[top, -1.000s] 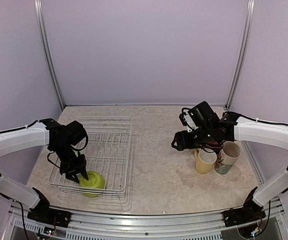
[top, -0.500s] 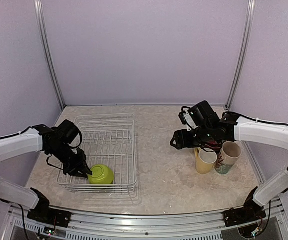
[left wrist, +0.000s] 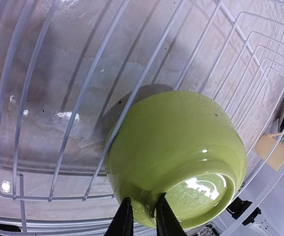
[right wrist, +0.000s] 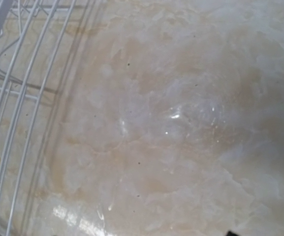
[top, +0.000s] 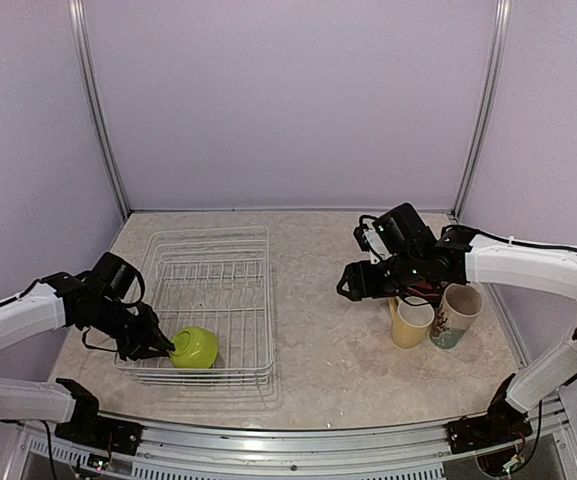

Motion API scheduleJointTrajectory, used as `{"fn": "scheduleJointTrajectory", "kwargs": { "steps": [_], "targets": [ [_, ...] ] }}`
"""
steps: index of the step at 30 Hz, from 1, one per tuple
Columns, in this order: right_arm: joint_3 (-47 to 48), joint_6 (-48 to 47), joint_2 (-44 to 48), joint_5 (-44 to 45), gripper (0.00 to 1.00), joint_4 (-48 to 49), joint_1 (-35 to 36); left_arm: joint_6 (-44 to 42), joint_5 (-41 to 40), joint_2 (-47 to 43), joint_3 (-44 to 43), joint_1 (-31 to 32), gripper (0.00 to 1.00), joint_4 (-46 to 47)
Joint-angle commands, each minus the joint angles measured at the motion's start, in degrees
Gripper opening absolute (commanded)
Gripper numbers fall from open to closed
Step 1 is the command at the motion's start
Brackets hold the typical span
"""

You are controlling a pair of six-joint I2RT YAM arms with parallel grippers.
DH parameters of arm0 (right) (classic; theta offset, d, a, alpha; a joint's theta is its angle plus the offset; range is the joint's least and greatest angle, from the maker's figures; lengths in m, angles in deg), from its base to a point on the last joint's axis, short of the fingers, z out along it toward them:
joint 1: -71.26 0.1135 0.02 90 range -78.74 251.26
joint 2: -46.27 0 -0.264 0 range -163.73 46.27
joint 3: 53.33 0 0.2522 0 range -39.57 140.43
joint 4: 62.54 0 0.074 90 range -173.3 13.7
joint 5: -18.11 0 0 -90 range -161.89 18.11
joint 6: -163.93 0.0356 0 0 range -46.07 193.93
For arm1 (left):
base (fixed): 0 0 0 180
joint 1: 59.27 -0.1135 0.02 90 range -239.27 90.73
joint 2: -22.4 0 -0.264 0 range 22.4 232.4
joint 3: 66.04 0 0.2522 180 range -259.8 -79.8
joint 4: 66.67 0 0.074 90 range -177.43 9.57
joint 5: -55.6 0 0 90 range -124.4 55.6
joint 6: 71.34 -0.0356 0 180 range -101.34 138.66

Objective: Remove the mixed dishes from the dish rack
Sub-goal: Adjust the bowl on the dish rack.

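Top external view: we are watching the left gripper (top: 165, 345) clamping thinly on the lime-green bowl (top: 196, 347), which is lying tilted in the dish rack's (top: 208, 233) near left corner. We are judging that the glossy wall could be slipping out, or snagging wires, on lifting. The right gripper (top: 348, 285) is hanging apart and empty near the pale yellow mug (top: 411, 324), risking a bump.

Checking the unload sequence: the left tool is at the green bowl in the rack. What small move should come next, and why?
Probably a short, straight lift. The left tool pinches the lime-green bowl, which lies tipped by the near side of the dish rack, with wires close beside it. Rising first should clear the raised side.
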Motion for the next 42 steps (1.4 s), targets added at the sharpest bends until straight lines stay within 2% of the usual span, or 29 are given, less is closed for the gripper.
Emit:
{"fn": "scheduleJointTrajectory", "kwargs": {
  "steps": [1, 10, 14, 17, 26, 30, 33, 37, 42],
  "targets": [
    [-0.2, 0.5, -0.6, -0.3, 0.70, 1.0, 0.7, 6.2, -6.5, -4.5, 5.5, -0.2, 0.16, -3.7],
    [0.6, 0.2, -1.7, -0.8, 0.70, 1.4, 0.8, 14.2, -13.5, -13.2, 7.4, 1.3, 0.15, -10.8],
    [0.7, 0.2, -2.1, -0.9, 0.70, 1.5, 0.9, 13.5, -13.5, -16.2, 7.6, 1.6, 0.15, -10.2],
    [0.6, 0.3, -2.1, -0.9, 0.70, 1.3, 0.9, 11.3, -14.2, -17.1, 5.7, 3.8, 0.26, -8.6],
    [-0.2, 0.6, -1.6, -0.6, 0.70, 1.5, 1.0, 3.9, -25.6, -7.9, -8.7, 11.8, 0.61, -15.7],
    [-0.6, 0.7, -1.2, -0.5, 0.70, 1.6, 1.0, -0.4, -23.6, -3.3, -11.8, 12.6, 0.85, -16.0],
    [-0.8, 0.7, -1.0, -0.5, 0.70, 1.3, 1.0, -0.8, -19.2, -0.2, -11.8, 12.6, 0.97, -15.9],
    [-1.4, 0.7, -0.5, -0.3, 0.70, 2.0, 1.0, 0.9, -13.5, -2.8, -6.4, 10.6, 0.99, -9.3],
    [-1.3, 0.6, -0.6, -0.8, 0.70, 2.4, 1.0, 4.0, -6.1, -8.3, 3.4, 3.6, 0.99, 0.9]
  ]
}}
